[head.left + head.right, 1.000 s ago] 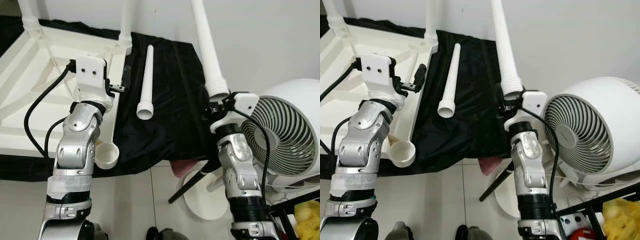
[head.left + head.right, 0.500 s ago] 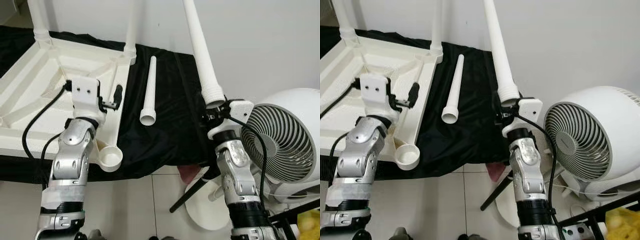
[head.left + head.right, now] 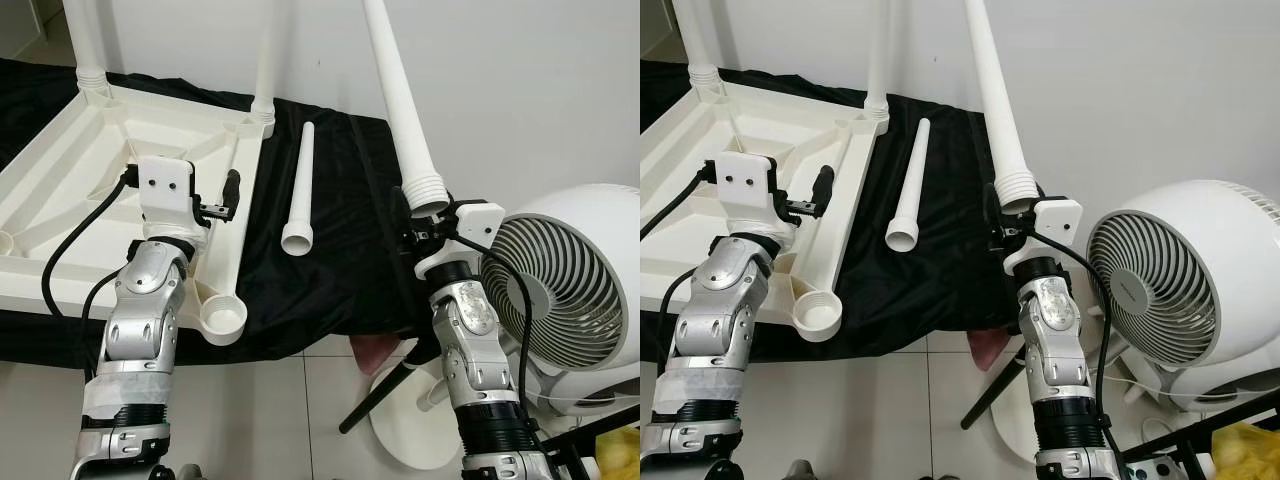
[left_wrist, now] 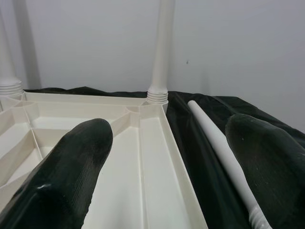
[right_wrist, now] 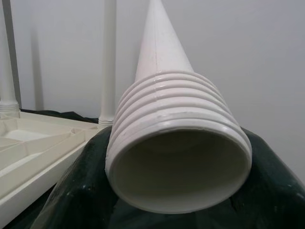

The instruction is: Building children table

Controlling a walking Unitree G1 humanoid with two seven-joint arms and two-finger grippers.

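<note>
Nearest, on the tiled floor: round white fan base with a dark rod leaning across it, beside my right arm.

Item: white fan, grille facing me, standing on the floor off the right edge of the black cloth.

Item: my right gripper, raised over the right edge of the cloth. Fingers closed around the ribbed, open end of a held table leg; the leg points up and away toward the wall, tilted a little to my left. The right wrist view looks straight into its hollow threaded mouth.

Item: my left gripper, over the right-hand rim of the tabletop. Fingers spread wide apart, holding nothing; between them the left wrist view shows the rim and cloth.

Item: upturned white tabletop, underside up, ribs showing, lying on the left part of the cloth. An empty round socket sits at its near right corner.

Item: loose table leg, lying flat on the cloth just right of the tabletop, open end toward me, apart from both grippers.

Farthest: two fitted legs, standing upright in the tabletop's far corners, one at the far left, one at the far right, close to the wall.
</note>
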